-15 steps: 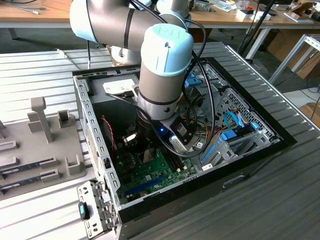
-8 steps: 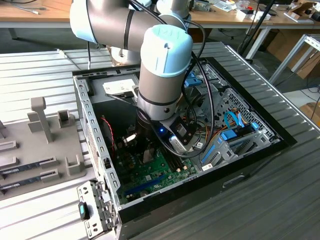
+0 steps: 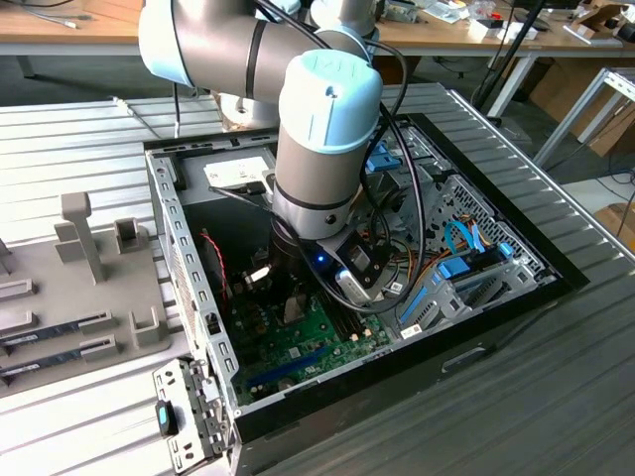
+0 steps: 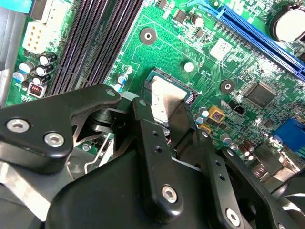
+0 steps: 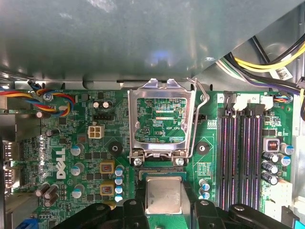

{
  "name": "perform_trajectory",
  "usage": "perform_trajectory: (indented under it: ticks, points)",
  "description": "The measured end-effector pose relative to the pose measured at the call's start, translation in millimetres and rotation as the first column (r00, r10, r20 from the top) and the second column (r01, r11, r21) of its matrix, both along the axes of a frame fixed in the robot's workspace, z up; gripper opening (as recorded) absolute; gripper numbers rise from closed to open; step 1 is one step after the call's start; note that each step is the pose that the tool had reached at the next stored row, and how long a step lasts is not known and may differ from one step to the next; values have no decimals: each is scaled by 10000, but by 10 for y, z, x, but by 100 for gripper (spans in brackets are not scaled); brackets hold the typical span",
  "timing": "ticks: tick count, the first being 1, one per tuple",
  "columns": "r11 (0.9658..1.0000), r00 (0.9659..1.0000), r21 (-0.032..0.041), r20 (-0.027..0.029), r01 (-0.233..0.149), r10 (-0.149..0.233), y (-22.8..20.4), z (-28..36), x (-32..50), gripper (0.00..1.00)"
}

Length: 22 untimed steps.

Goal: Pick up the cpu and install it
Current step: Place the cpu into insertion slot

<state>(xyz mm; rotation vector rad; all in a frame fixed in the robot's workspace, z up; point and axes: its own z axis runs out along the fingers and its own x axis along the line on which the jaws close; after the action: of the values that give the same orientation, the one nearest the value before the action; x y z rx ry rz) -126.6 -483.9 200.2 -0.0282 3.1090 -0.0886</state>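
Mid-frame in the exterior view the arm (image 3: 327, 129) reaches into the case (image 3: 179, 238). The end effector (image 5: 163, 202) is clenched on the cpu (image 5: 163, 191) by its edges. Probably light, stiff, fragile: hold edges only.

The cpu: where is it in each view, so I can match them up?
Exterior view: beneath the gripper, low over the motherboard.
First wrist view: cpu between the fingers, next to the flipped-open socket frame.
Second wrist view: cpu between the same fingers.
Shared landmark: the black memory slots.
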Motion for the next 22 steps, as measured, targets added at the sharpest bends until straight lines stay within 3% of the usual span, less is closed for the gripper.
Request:
perform_trajectory:
  ticks: [12,17,22]
  points:
    - [10000,10000,0,1,0,0,0,-2,0,39]
    - [10000,10000,1,3,-1,1,0,57,-4,39]
    - [10000,10000,24,3,1,-1,0,62,-64,39]
